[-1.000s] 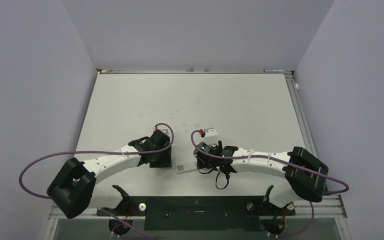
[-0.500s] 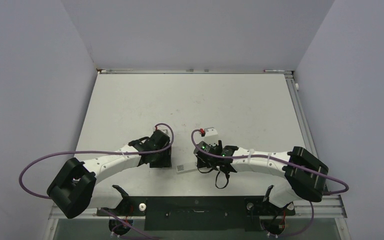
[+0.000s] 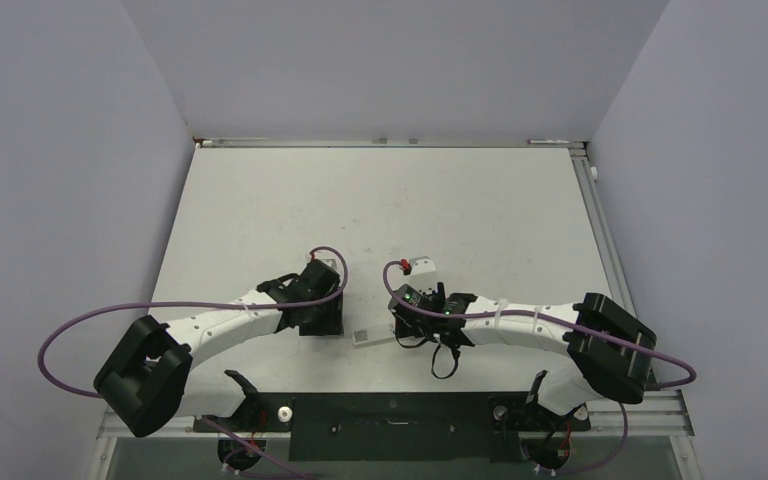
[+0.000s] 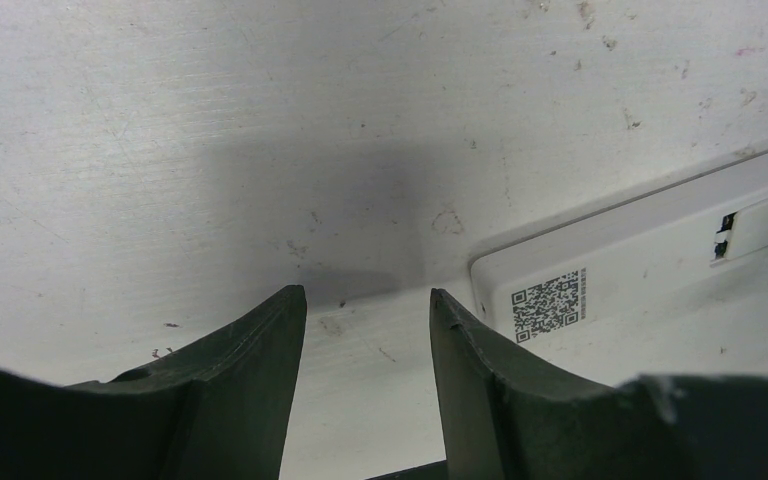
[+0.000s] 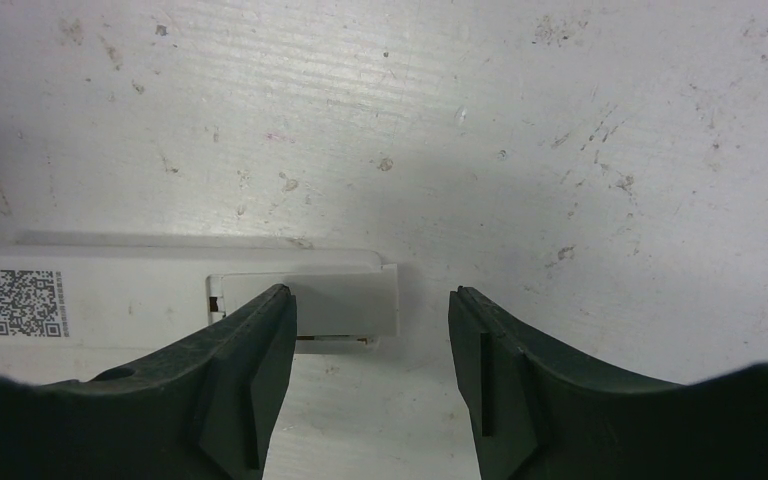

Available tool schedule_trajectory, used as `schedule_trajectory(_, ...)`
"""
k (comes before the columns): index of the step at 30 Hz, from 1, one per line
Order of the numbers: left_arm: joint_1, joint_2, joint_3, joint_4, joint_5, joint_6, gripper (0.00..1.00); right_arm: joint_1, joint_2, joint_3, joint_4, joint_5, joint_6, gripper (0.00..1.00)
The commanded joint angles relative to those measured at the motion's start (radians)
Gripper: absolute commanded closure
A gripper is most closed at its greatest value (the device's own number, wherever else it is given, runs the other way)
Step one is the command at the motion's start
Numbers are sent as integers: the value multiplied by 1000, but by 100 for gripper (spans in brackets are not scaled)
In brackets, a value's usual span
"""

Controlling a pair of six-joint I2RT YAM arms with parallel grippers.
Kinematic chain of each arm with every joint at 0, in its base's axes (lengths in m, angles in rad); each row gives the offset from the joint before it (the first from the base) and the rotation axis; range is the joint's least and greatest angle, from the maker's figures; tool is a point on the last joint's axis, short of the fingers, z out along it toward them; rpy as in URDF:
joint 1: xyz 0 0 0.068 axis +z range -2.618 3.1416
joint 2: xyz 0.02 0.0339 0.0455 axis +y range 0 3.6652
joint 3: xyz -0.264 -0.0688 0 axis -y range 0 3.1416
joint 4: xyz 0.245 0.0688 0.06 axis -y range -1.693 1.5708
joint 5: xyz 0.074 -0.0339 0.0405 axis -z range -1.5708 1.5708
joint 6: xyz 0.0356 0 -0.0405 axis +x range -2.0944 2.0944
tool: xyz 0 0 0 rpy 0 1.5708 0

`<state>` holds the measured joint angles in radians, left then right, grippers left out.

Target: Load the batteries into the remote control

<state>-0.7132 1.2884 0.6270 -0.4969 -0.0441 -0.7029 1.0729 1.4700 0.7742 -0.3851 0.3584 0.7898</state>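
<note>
The remote control lies flat on the bench, back side up, in the gap between the two arms' wrists. A square QR label sits at one end of the remote control, and at the other end there is a paler grey panel whose edge sticks out slightly past the white body (whether it is a loose cover or part of the shell I cannot tell). The right gripper hovers over that panel end with its jaws apart and nothing clamped between them; one finger overlaps the remote control in the wrist view, the other stands over bare bench beyond the remote control's tip. The left gripper is at the label end, jaws also apart and holding nothing, with bare bench in the gap between them and the remote control's corner just beside one finger. Scuffs and small specks mark the bench all around the remote control
</note>
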Motion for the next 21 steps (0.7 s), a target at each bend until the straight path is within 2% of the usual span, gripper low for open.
schedule_trajectory(1, 3, -20, -3, 24, 7, 2, 54, -5, 4, 2, 14, 14, 3, 44)
schedule_trajectory(8, 3, -22, -4, 24, 7, 2, 54, -5, -31, 26, -2, 46, 5, 44)
schedule_trajectory(21, 3, -21, -5, 23, 8, 2, 54, -5, -3, 44, 11, 27, 5, 46)
